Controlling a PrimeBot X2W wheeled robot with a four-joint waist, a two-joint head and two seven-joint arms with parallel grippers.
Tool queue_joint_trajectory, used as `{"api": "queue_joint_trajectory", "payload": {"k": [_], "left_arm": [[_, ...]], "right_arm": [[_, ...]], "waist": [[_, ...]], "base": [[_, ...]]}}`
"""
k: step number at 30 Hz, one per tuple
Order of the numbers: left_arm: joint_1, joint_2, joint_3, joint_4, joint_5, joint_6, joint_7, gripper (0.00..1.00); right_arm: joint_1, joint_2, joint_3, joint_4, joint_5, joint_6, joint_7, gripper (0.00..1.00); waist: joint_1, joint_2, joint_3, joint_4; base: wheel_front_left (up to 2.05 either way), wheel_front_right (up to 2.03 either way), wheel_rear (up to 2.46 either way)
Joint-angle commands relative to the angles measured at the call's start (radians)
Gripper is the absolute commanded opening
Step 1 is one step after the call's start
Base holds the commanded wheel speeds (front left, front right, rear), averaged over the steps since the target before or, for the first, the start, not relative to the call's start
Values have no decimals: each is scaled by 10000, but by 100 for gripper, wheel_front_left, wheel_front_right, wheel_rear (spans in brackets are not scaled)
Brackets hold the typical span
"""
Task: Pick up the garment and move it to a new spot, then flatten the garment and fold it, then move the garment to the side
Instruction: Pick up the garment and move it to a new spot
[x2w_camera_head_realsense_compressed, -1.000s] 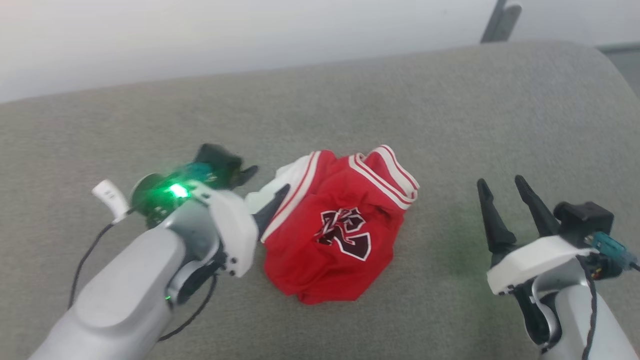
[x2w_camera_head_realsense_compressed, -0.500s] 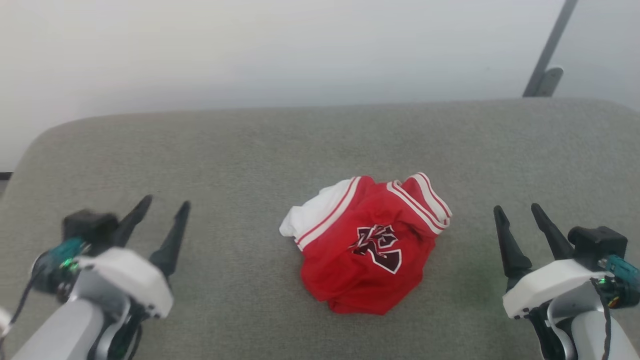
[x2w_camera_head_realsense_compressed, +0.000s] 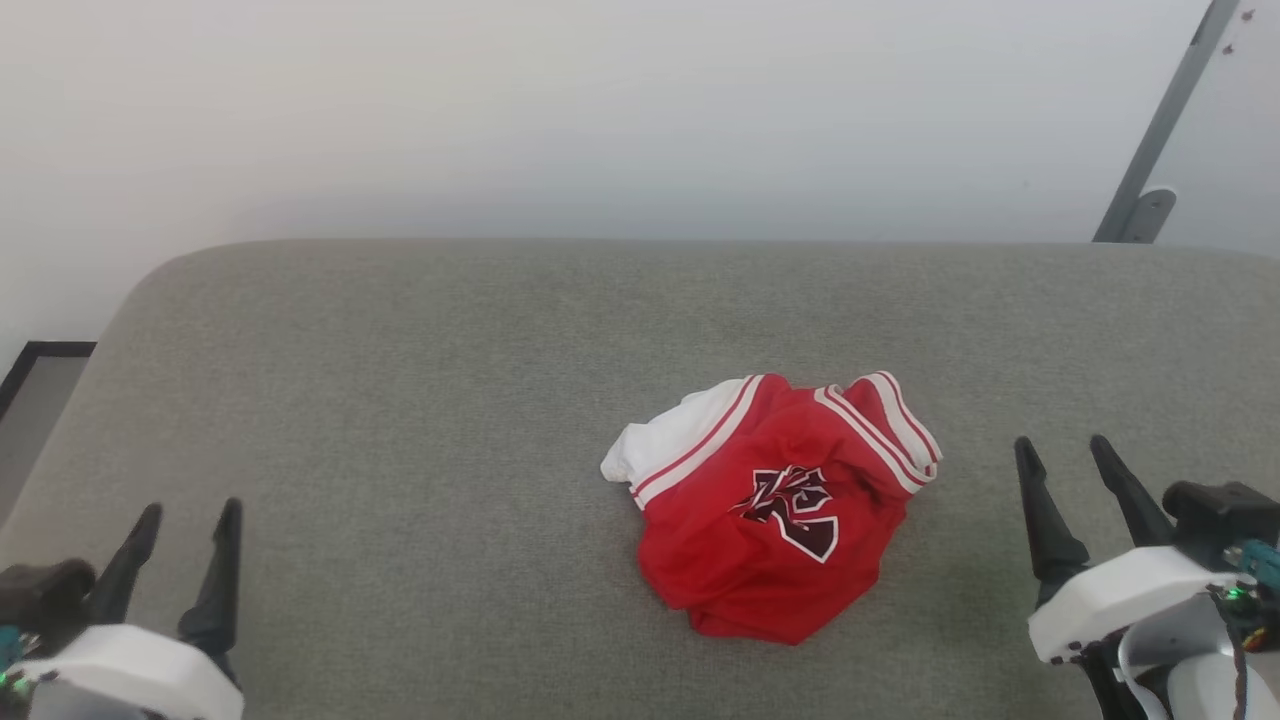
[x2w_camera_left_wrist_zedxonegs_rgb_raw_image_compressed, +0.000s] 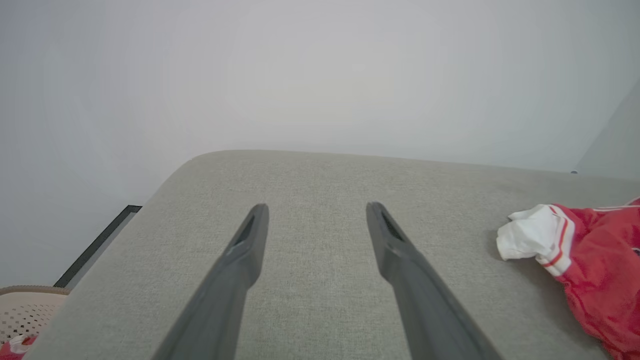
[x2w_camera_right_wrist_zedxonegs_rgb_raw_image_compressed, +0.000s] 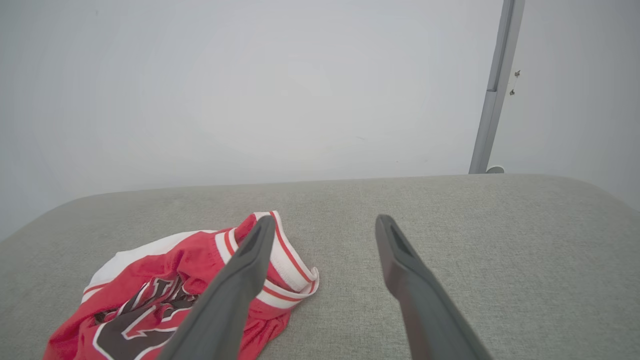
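Note:
The garment (x2w_camera_head_realsense_compressed: 775, 505) lies crumpled in a heap on the grey cushion (x2w_camera_head_realsense_compressed: 450, 400), right of centre; it is red with a white sleeve, striped trim and dark lettering facing up. At the lower left corner my left gripper (x2w_camera_head_realsense_compressed: 185, 515) stands open and empty, far from the heap. My right gripper (x2w_camera_head_realsense_compressed: 1065, 450) is open and empty just right of the heap, not touching it. Seen from the left wrist, the garment (x2w_camera_left_wrist_zedxonegs_rgb_raw_image_compressed: 585, 260) lies to the right of the open left gripper (x2w_camera_left_wrist_zedxonegs_rgb_raw_image_compressed: 315, 210). From the right wrist, the garment (x2w_camera_right_wrist_zedxonegs_rgb_raw_image_compressed: 165, 290) lies left of the open right gripper (x2w_camera_right_wrist_zedxonegs_rgb_raw_image_compressed: 322, 220).
A pale wall runs behind the cushion. A grey metal post (x2w_camera_head_realsense_compressed: 1160, 130) leans at the back right. The cushion's left edge drops to a dark-framed floor strip (x2w_camera_head_realsense_compressed: 35, 375). A beige perforated basket (x2w_camera_left_wrist_zedxonegs_rgb_raw_image_compressed: 22, 312) sits below the left edge.
My left gripper has moved away from the garment's left side and drawn back to the lower left, open. The head camera tilted up, so the whole picture shifted down. The garment stays in its heap.

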Motion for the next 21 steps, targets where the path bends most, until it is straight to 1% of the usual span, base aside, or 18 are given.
{"api": "queue_joint_trajectory", "payload": {"k": [1, 5, 9, 14, 21], "left_arm": [[264, 9, 182, -57, -35, 68, -82, 100], [848, -150, 814, -302, -30, 76, -126, 100], [1098, -236, 1080, -478, 119, 28, -117, 100], [1330, -400, 1349, -673, 316, -38, -121, 100], [1442, -454, 1474, -820, 424, -114, -123, 100]], "right_arm": [[159, 38, -71, -84, -90, -3, 36, 100], [323, 110, -236, -169, -97, -3, 54, 100], [380, 145, -325, -240, -128, -3, 80, 100], [482, 184, -373, -323, -158, -3, 87, 100], [474, 209, -371, -381, -183, -3, 120, 100]], "waist": [[0, -1, -9, 58], [0, -1, -56, 175], [0, -1, -87, 234], [0, -1, -115, 296], [0, -1, -97, 262]], "base": [[0, 0, 0], [0, 0, 0], [0, 0, 0], [0, 0, 0], [0, 0, 0]]}}
